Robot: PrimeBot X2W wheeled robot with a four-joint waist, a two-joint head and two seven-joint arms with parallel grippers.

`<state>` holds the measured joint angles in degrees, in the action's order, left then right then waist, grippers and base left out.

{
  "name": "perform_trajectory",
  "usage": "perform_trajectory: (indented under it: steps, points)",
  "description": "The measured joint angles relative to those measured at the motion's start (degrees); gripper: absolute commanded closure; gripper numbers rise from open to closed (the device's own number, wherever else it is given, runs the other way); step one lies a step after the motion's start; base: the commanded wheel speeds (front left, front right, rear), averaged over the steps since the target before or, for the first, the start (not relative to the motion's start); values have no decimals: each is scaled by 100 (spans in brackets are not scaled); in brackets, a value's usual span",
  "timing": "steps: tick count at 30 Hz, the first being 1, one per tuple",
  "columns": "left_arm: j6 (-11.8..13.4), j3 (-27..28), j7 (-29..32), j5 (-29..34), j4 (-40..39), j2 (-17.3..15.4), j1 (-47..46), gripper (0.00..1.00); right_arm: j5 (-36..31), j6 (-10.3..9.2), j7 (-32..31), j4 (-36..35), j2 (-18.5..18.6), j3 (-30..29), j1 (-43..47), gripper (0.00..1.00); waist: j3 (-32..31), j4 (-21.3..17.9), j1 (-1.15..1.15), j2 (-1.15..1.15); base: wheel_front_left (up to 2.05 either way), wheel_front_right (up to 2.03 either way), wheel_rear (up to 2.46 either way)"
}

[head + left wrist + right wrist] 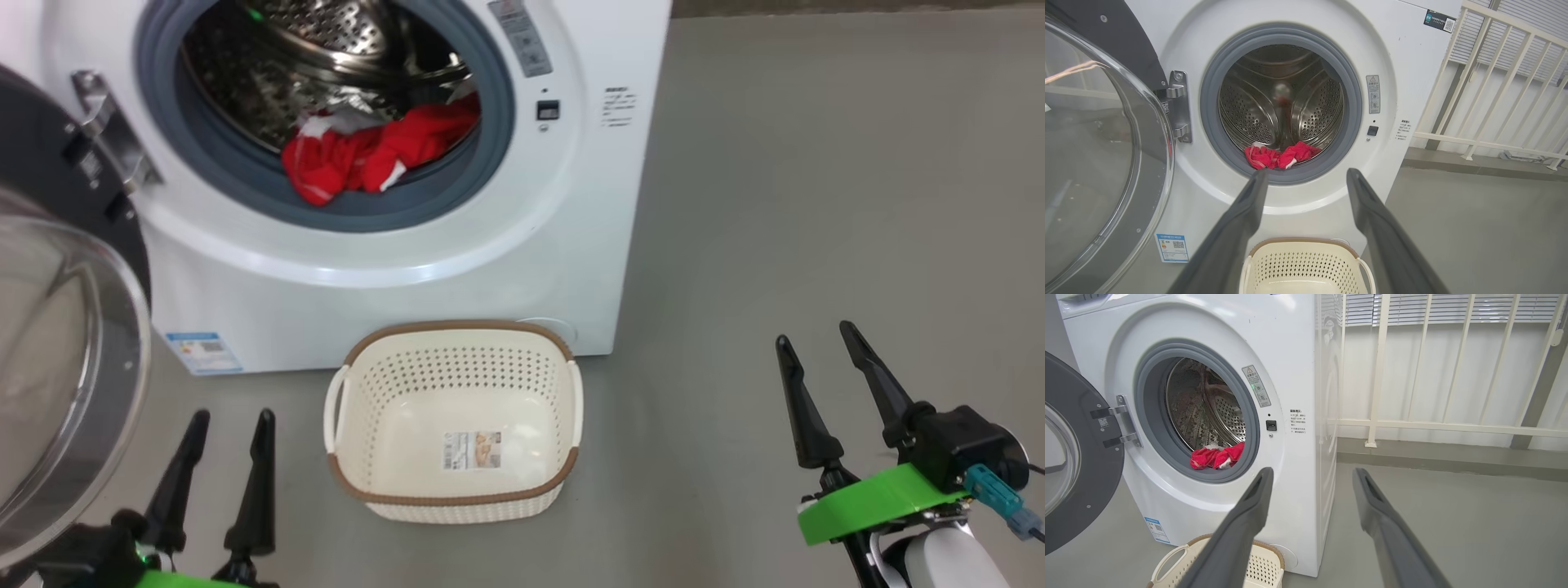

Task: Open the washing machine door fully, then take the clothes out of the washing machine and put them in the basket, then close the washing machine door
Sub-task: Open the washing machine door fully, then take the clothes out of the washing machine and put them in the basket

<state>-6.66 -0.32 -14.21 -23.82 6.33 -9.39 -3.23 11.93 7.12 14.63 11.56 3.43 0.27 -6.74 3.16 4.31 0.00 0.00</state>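
Observation:
The white washing machine stands with its round door swung open to the left. Red clothes with white trim lie at the drum's front lip on the grey gasket. The cream basket sits on the floor right in front of the machine and holds nothing. My left gripper is open, low at the left, beside the door's glass and left of the basket. My right gripper is open over bare floor to the basket's right. Both sets of fingers point toward the machine.
Grey floor spreads to the right of the machine. A white railing and wall stand behind it on the right side. The open door's glass bowl bulges close to my left arm. A blue label is on the machine's lower front.

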Motion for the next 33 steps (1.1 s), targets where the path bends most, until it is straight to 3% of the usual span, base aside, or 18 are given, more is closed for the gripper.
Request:
perform_trajectory:
  steps: [13, 22, 33]
  points:
    - [2, 172, -9, 210, 122, 145, 708, 0, 63, 0, 0, -278, 141, 15, 628, 0, -405, -534, 0, 0, 0, 0, 0]
    - [0, 377, -9, 225, 140, 255, 1046, 0, 120, 0, 0, -365, 183, -219, 1235, 0, -685, -594, 0, 0, 0, 0, 0]
    - [8, 483, -9, 479, 181, 250, 1165, 0, 118, 0, 0, -421, 131, -177, 1252, 0, -751, -635, 0, 0, 0, 0, 0]
